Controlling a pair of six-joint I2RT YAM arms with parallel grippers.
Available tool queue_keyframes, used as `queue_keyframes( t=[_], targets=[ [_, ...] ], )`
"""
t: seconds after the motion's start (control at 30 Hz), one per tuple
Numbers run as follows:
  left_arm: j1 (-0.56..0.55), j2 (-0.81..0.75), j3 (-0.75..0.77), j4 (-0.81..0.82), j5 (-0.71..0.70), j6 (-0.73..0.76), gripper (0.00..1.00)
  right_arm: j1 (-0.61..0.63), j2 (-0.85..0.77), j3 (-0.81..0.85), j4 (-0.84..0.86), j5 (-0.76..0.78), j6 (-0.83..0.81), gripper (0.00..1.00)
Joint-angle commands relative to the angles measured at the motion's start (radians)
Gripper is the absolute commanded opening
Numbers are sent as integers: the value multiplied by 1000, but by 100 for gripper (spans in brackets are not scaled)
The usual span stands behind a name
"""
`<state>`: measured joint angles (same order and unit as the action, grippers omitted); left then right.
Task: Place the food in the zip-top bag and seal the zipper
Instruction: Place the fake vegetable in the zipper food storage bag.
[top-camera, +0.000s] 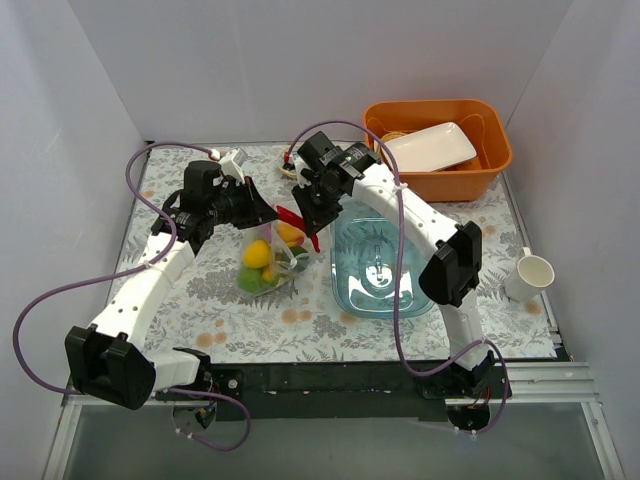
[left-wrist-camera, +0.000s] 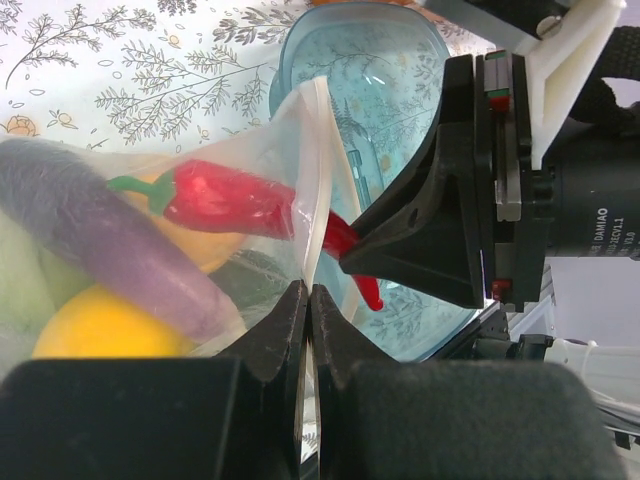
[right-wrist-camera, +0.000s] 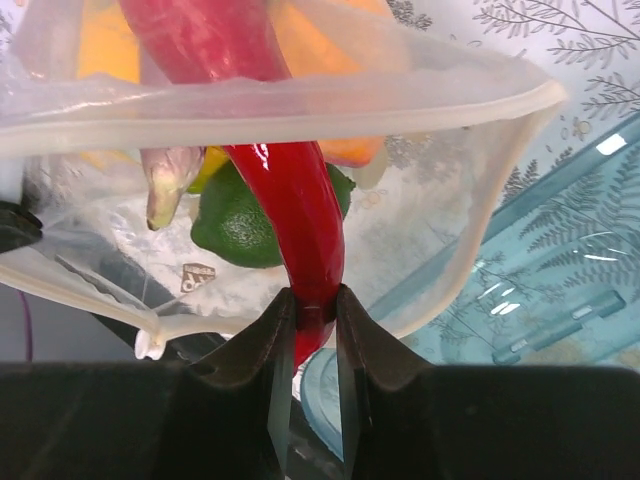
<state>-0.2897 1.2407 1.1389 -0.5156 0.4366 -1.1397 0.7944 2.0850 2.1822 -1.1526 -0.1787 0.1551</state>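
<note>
Right wrist view: the red chilli (right-wrist-camera: 290, 230) sticks halfway into the open mouth of the clear zip-top bag (right-wrist-camera: 440, 210), its tip clamped in the right gripper (right-wrist-camera: 305, 318). A green lime (right-wrist-camera: 235, 222) lies inside. The left gripper (left-wrist-camera: 308, 300) pinches the whitish zipper (left-wrist-camera: 318, 170) edge, beside the purple eggplant (left-wrist-camera: 110, 245) and yellow lemon (left-wrist-camera: 100, 325). The bag lies on the floral table (top-camera: 180, 290), just left of the blue tray (top-camera: 375, 280).

The glossy red toy chilli (left-wrist-camera: 225, 198) is showing a green stem (left-wrist-camera: 135, 185); the fuzzy toy eggplant (left-wrist-camera: 110, 240) is appearing purple. The clear crinkly plastic bag (left-wrist-camera: 250, 140) is carrying a whitish zipper strip (left-wrist-camera: 318, 150).
</note>
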Motion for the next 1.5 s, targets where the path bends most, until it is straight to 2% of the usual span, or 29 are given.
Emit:
queue_keyframes(
  t=[0.0,0.37,0.57,0.73,0.97,1.2,1.47],
  targets=[
    [1,-3,22,-1,48,15,0,3,4,5,115,-103,64,17],
    [1,-12,15,11,30,-3,0,6,-114,-246,390,-215,222,18],
    [1,-10,16,9,37,4,0,0,-160,-276,488,-202,282,18],
    [1,-15,7,-14,54,29,0,-34,-158,-243,501,-229,307,19],
    [1,-34,-16,-9,94,23,0,-41,-140,-282,528,-266,350,19],
    [1,-35,-7,-4,186,29,0,-38,-148,-357,616,-217,385,19],
    [1,-44,-7,18,162,-6,0,19,-111,-323,584,-174,334,21]
  ],
)
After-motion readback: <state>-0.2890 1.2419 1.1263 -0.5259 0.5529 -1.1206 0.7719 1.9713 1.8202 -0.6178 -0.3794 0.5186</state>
